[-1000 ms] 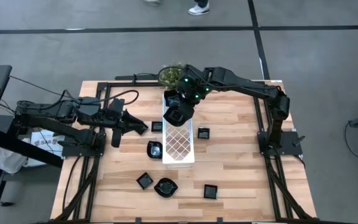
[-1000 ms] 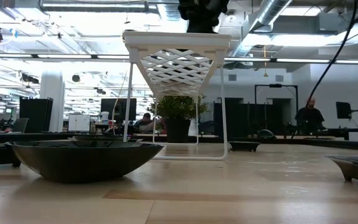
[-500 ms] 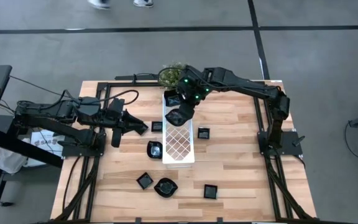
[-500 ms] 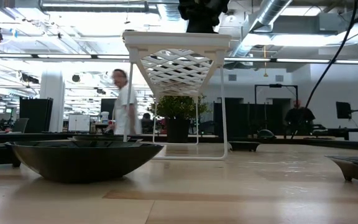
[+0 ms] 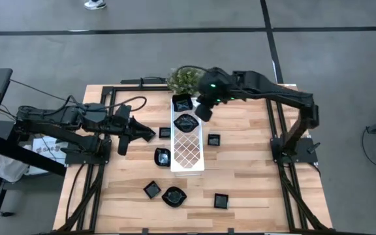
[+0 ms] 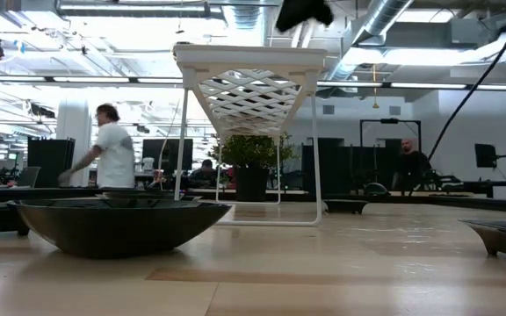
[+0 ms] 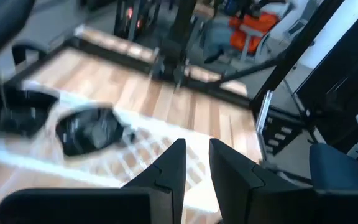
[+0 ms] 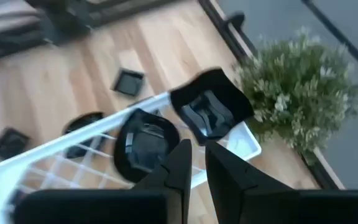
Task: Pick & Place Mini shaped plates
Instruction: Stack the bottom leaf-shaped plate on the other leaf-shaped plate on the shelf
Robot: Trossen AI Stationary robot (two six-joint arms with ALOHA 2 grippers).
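On the near part of the wooden table [image 5: 240, 176] three mini shaped plates lie loose: a square one [image 5: 152, 189] at seven o'clock, a leaf-like one [image 5: 173, 195] at six and a square one [image 5: 221, 200] at five. Toward the centre, another plate [image 5: 162, 156] sits just beside the white lattice tray [image 5: 189, 153], with small squares either side at nine [image 5: 165, 132] and three o'clock [image 5: 213, 139]. On the tray's far end rest two plates, a rounded one [image 5: 186, 122] and a square one [image 5: 183, 103] at twelve. The left gripper [image 5: 140, 133] waits at nine o'clock, fingers [image 7: 166, 177] slightly parted and holding nothing. The right gripper [image 5: 203, 112] hovers just beside the tray's far end, at about one o'clock, near the potted plant [image 5: 183, 78]; its fingers [image 8: 178, 163] stand a narrow gap apart and empty. This looks like the moment just after a placing. The next move likely calls for reaching a loose plate, opening wider and gripping its thin rim.
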